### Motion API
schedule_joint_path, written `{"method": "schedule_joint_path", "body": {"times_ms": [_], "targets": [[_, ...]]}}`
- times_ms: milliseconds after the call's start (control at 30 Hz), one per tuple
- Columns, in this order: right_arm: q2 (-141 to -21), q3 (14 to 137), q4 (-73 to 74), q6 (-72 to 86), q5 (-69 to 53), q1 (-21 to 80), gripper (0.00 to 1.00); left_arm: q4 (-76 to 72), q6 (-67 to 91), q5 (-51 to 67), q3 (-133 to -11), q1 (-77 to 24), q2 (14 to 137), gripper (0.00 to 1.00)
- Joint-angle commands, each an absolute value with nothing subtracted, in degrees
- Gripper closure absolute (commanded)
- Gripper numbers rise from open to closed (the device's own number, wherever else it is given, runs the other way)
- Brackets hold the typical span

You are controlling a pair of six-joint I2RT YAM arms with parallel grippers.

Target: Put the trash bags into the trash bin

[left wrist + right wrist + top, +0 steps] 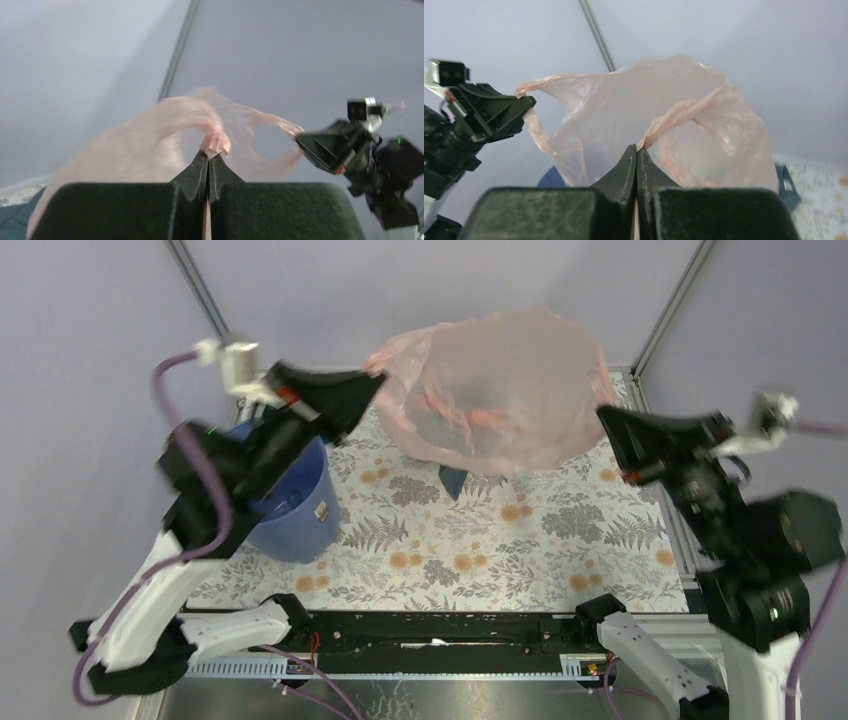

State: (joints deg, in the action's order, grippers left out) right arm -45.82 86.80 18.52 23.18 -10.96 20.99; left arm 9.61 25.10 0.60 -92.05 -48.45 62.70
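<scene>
The pale pink translucent trash bag (pixel 500 390) hangs in the air above the far side of the table, stretched wide between both grippers. My left gripper (pixel 376 378) is shut on its left handle, and the pinched film (pixel 216 144) bunches at the tips of my left gripper (pixel 208 155). My right gripper (pixel 603 415) is shut on the right handle; in the right wrist view the bag (pixel 634 115) billows beyond my right gripper (pixel 636 148). The blue-violet trash bin (pixel 300 505) stands on the table at the left, under my left arm and partly hidden by it.
A floral mat (pixel 480 540) covers the table. A dark teal cloth (pixel 452 480) pokes out below the bag and shows again at the right of the right wrist view (pixel 786 185). Metal frame posts (pixel 660 315) rise at the back corners.
</scene>
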Motion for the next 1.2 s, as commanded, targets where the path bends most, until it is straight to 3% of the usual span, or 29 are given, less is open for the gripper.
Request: {"method": "schedule_joint_path", "body": {"times_ms": [0, 100, 233, 367, 833, 1167], "targets": [[-39.16, 74.30, 20.29, 21.52, -9.18, 21.13, 1.00, 3.67, 26.84, -8.93, -74.12, -48.43, 53.64, 1.00], [-38.33, 59.99, 26.13, 22.46, -6.35, 21.18, 1.00, 12.36, 29.50, -17.27, -62.86, -48.34, 52.41, 1.00], [-35.97, 51.31, 28.36, 24.00, -6.81, 21.10, 1.00, 20.60, 32.36, -18.04, -55.84, -48.14, 49.55, 1.00], [-35.32, 54.93, 26.16, 23.14, -7.27, 21.18, 1.00, 17.05, 30.26, -13.79, -57.95, -48.16, 46.41, 1.00], [-44.54, 72.91, 27.02, 19.23, -13.32, 21.18, 1.00, 12.95, 29.42, 1.42, -82.13, -48.25, 58.14, 1.00], [-47.35, 70.20, 22.02, 20.87, -18.60, 21.13, 0.98, 10.26, 32.72, 6.12, -82.56, -48.40, 62.15, 1.00]]}}
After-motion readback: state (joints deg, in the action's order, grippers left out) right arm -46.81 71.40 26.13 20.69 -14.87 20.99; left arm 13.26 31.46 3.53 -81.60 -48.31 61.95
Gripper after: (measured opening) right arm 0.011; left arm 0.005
